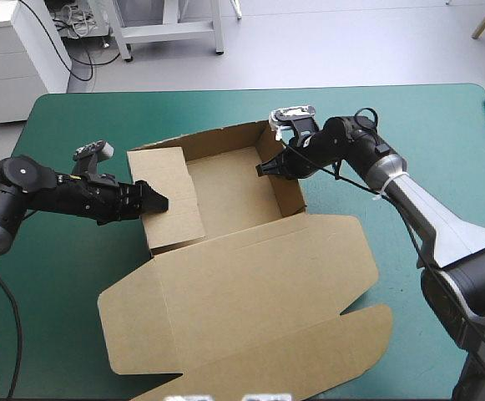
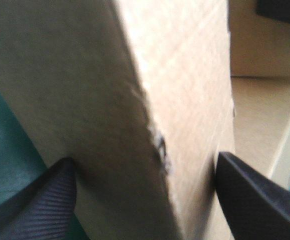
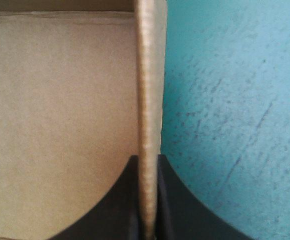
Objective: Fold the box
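Teal-green cover dresses the worktop (image 1: 426, 134), bare at upper right. Black fin-shaped right fingers (image 3: 117, 205) pinch the right wall of the brown corrugated-board box (image 1: 225, 188), mid-frame, lid flat below. Spread left fingers (image 2: 249, 195) straddle its thicker, doubled left wall. Stiff board there may spring outward, since nothing clamps it; the scuffed fold could tear.

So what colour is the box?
The box is brown, clearest in the high view.

Bare table (image 1: 184, 109) beyond the box (image 1: 225, 188)
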Robot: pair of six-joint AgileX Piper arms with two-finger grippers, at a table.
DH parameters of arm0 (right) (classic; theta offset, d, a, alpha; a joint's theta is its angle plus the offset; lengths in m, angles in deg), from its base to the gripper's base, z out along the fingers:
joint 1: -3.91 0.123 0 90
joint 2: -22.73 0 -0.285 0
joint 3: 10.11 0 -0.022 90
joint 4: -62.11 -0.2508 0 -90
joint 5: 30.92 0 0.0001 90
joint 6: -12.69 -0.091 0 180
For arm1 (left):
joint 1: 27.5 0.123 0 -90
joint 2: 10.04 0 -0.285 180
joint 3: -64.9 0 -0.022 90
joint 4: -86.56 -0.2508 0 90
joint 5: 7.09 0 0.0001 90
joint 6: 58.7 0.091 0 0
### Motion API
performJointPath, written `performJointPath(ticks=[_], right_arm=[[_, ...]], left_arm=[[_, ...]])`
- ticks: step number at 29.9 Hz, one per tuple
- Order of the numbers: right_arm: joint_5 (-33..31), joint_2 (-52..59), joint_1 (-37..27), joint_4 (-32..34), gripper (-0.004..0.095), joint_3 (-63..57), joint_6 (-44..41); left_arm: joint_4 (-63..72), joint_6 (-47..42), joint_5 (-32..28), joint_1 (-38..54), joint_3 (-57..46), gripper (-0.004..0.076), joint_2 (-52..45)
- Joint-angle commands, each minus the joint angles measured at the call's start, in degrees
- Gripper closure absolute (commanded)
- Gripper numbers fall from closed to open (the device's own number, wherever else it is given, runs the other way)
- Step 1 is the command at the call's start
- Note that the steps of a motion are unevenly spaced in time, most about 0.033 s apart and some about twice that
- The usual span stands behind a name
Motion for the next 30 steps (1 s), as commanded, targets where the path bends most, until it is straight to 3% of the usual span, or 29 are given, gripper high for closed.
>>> performJointPath(ticks=[1,11,13,17,30], right_arm=[[2.15,3.4,1.9,-2.83,0.0922,1.65,-1.82],[2.24,3.4,3.01,-3.38,0.0922,1.65,-4.47],[1.53,3.4,3.01,-3.38,0.0922,1.65,-4.47],[-0.09,3.4,3.01,-2.52,0.0923,1.65,-4.51],[-4.59,3.5,3.01,3.59,0.0924,1.65,-7.95]], left_arm=[[-2.58,-8.42,-5.75,-2.61,1.77,0.0238,-1.9],[-26.07,-31.01,-8.59,-10.36,1.68,0.0351,-0.99],[-27.22,-32.29,-9.32,-11.29,1.68,0.0426,-0.99],[-27.98,-31.76,-11.29,-13.67,1.68,0.0728,-0.99],[-36.26,-34.04,-7.85,-14.39,5.78,0.0731,-0.23]])
